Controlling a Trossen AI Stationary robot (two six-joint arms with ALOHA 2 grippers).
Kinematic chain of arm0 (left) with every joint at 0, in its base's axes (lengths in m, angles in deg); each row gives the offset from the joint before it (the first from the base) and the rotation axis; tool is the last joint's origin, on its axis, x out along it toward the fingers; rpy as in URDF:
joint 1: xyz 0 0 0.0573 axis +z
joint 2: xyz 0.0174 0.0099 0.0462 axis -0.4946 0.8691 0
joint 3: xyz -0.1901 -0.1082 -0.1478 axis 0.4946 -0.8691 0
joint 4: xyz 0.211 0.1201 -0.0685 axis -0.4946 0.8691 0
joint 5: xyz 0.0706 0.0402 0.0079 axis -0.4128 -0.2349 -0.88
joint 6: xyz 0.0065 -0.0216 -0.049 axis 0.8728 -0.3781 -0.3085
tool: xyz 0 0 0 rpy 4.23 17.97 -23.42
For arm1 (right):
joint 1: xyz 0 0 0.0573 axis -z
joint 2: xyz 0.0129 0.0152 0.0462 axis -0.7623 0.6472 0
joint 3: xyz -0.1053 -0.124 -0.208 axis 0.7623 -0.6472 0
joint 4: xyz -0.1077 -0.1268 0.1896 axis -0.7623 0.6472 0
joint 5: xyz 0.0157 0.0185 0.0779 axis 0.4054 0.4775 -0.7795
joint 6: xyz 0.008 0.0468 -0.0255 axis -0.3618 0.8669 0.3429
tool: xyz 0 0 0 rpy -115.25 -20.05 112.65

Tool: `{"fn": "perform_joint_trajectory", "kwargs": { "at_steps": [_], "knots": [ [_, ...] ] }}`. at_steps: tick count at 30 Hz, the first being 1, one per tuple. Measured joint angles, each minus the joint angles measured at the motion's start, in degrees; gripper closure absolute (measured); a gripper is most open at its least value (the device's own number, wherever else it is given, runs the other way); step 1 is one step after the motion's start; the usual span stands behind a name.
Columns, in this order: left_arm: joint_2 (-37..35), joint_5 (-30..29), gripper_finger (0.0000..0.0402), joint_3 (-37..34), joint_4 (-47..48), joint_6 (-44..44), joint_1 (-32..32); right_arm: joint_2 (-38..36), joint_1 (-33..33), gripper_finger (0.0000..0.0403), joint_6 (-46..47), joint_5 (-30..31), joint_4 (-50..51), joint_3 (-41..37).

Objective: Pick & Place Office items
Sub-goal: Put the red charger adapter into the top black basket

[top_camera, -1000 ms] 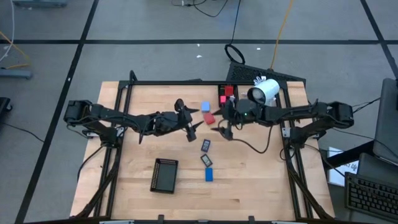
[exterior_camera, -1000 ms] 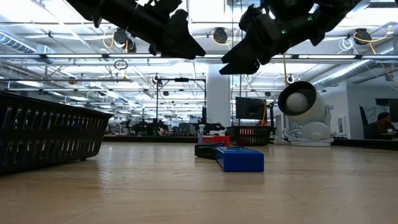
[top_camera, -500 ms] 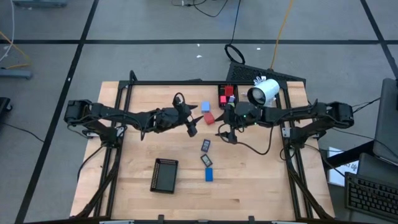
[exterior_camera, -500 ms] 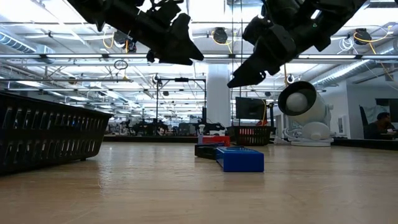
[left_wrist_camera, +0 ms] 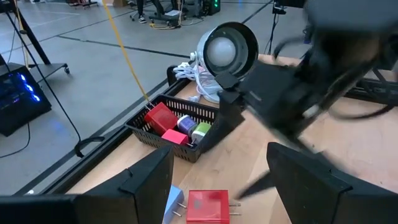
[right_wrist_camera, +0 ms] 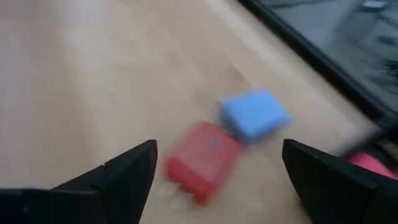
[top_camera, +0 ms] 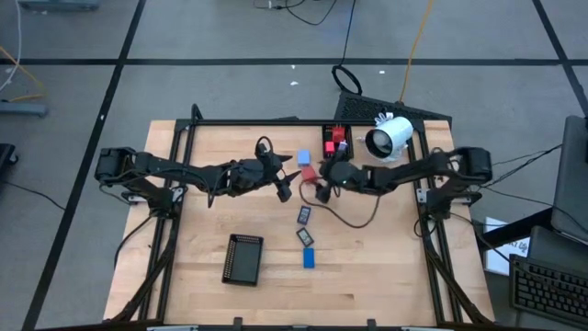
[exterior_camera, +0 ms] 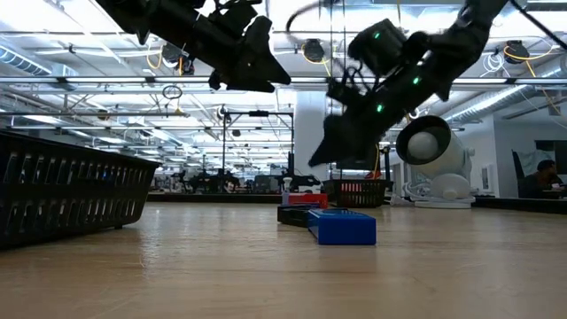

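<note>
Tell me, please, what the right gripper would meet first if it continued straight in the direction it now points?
Most likely the red block on the table: it lies ahead between the open fingers of the right gripper, with the light-blue block just beyond.

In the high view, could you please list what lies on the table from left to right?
Black mesh tray → blocks and small dark devices → small black basket → white cylindrical device.

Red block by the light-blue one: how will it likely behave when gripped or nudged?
The red block looks rigid and boxy, so it probably slides rather than rolls. It lies flat, so tipping seems unlikely. Its smooth faces may slip between the open right gripper fingers, and a nudge could knock the light-blue block.
</note>
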Motion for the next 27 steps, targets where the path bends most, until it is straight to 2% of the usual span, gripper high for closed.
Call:
{"fn": "perform_joint_trajectory", "kwargs": {
  "at_steps": [2, 4, 10, 23, 27],
  "knots": [
    [0.0, 0.0, 0.0142, 0.0, -0.1, 0.0, 0.0, 1.9, 0.0, 0.0067, 0.6, 4.4, 0.6, 0.6],
    [0.0, 0.0, 0.0142, 0.0, -0.1, 0.0, 0.0, 3.5, 0.0, 0.0067, 3.2, 5.1, 0.3, 1.4],
    [0.0, 0.0, 0.0142, 0.0, -0.1, 0.6, 0.0, 7.1, -0.1, 0.0067, 7.2, 1.1, 0.4, 3.5],
    [0.0, 0.0, 0.0142, 0.0, 0.2, 0.5, 0.0, 13.9, 0.8, 0.0067, 7.5, 0.6, -1.0, 5.1],
    [0.0, 0.0, 0.0142, 0.0, 0.1, 0.4, 0.0, 13.8, 2.1, 0.008, 11.4, -7.9, -1.7, 5.1]
  ]
}}
